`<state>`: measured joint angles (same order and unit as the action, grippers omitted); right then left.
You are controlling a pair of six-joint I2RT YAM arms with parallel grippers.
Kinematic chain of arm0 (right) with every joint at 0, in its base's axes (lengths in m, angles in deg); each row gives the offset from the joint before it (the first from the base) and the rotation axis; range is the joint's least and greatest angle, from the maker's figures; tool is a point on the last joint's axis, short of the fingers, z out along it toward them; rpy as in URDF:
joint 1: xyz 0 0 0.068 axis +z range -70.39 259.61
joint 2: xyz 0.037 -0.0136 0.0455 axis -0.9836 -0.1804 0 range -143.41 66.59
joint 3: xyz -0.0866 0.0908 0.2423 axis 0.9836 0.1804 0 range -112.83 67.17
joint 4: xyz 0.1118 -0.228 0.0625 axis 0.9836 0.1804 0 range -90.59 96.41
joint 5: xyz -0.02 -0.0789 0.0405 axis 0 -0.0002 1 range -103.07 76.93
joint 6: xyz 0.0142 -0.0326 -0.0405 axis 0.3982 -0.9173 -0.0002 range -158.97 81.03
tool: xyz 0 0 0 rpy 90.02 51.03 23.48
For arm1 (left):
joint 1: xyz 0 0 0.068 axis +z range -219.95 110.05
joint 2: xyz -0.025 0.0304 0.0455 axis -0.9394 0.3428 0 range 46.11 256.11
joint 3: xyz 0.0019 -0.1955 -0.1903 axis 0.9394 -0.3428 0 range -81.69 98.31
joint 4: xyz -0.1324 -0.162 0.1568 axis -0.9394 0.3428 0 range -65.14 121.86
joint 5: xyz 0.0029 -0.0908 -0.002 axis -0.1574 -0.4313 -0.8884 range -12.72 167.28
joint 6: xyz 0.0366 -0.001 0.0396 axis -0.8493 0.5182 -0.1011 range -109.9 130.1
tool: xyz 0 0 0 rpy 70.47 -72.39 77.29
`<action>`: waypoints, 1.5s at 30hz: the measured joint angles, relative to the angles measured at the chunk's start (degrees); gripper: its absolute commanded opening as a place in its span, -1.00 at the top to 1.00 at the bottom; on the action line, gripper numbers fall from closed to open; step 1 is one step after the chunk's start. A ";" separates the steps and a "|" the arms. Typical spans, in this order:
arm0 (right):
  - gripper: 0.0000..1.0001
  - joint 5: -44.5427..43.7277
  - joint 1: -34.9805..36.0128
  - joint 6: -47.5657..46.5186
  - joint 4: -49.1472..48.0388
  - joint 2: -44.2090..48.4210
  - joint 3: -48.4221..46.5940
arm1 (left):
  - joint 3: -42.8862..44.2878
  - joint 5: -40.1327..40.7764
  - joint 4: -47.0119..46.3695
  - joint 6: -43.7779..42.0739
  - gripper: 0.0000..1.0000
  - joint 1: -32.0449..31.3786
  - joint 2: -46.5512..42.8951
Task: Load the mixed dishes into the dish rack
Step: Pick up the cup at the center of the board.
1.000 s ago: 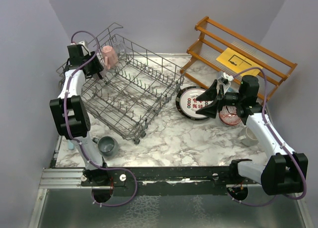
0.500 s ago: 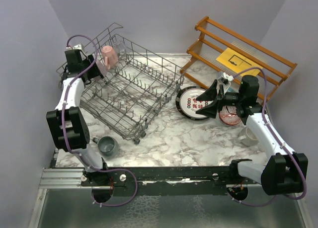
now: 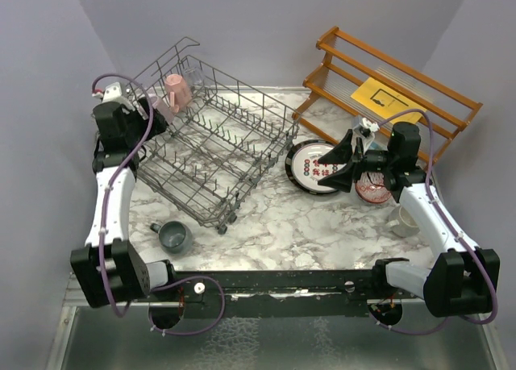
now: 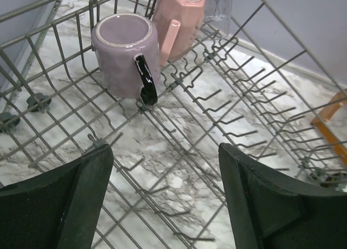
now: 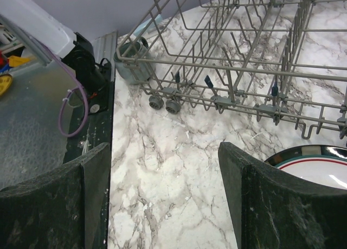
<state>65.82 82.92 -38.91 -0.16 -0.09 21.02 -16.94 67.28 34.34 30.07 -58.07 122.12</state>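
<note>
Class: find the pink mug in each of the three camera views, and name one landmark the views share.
Top external: pink mug at upper left, in the far-left corner of the dish rack.
Left wrist: top centre, beside the mauve mug.
Right wrist: not in it.
Shared landmark: the dish rack's grey wires, in all three views.

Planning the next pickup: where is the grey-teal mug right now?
In the top view, the grey-teal mug sits on the table at the near left, just outside the near corner of the dish rack.

Marble worktop point(image 3: 274, 217), orange-brown slatted wooden shelf point(image 3: 435, 96) at far right, yellow sheet point(image 3: 383, 96) lying on it, lilac walls point(image 3: 266, 23)
</note>
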 measured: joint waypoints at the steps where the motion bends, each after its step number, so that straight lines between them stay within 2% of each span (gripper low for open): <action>1: -0.60 0.09 0.00 0.00 0.02 0.04 0.00 | -1.64 -0.11 -0.52 0.79 -0.73 0.00 -2.34; 7: -0.60 1.57 0.00 -0.17 0.04 0.28 -0.07 | -10.95 -3.10 -1.73 6.49 -0.74 0.00 -17.90; 15: -0.61 6.32 0.02 -2.78 0.28 0.52 -0.09 | -13.18 -11.74 2.03 15.52 -0.73 0.00 -27.91; 18: -0.61 7.78 0.92 -7.37 3.15 0.44 -0.66 | -13.25 -14.43 3.04 18.62 -0.75 -0.04 -28.74; 20: -0.65 8.35 2.49 -13.33 8.04 -0.24 -2.99 | -13.16 -15.65 3.72 19.98 -0.76 -0.39 -28.87; 21: -0.67 8.72 4.22 -22.91 13.14 -1.09 -5.60 | -12.92 -16.06 4.42 20.28 -0.76 -0.48 -28.85; 22: -0.69 8.72 4.22 -22.91 13.14 -1.09 -5.60 | -12.52 -16.31 5.35 20.46 -0.76 -0.63 -28.85; 24: -0.76 8.52 9.22 -36.72 26.91 -4.24 -15.08 | -11.10 -16.63 7.19 20.44 -0.76 -1.14 -28.81; 29: -0.76 6.01 18.45 -67.25 51.41 -13.79 -34.42 | -6.36 -16.90 9.64 20.20 -0.76 -2.16 -28.83; 33: -0.76 -0.76 28.72 -81.15 66.31 -24.83 -50.73 | -2.01 -16.48 10.64 20.15 -0.76 -2.27 -28.81; 37: -0.76 -9.73 40.09 -87.38 72.54 -31.80 -61.31 | 2.19 -15.02 11.21 20.04 -0.76 -2.27 -28.55; 45: -0.59 -24.17 60.11 -89.24 72.63 -40.57 -69.24 | 5.64 -8.55 15.34 14.99 -0.76 -3.48 -29.14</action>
<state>41.65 143.03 -128.15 72.47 -40.65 -48.23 -11.30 58.73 49.68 45.06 -61.55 92.98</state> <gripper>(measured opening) 0.825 0.880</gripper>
